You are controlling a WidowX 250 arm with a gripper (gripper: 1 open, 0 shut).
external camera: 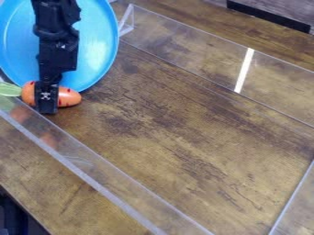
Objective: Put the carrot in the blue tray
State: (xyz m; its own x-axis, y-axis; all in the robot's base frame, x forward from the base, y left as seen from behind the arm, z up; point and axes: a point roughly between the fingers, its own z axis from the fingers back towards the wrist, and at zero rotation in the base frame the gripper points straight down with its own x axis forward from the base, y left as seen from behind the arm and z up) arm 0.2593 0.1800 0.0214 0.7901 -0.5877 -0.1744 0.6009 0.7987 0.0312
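Note:
The carrot [70, 97] lies on the wooden table just below the blue tray's near rim. Its orange body pokes out to the right of my gripper and its green top [10, 91] shows at the left edge of the picture. The blue tray [95, 41] is a big round dish at the top left, partly hidden by my arm. My gripper [46, 99] points straight down over the carrot's middle and hides it. The jaws stand open astride the carrot, low against the table.
A clear plastic wall [73, 156] runs diagonally along the near side of the wooden table [185, 119], and another [208, 41] runs along the far side. A bright streak of glare [245, 69] lies on the far wall at the right.

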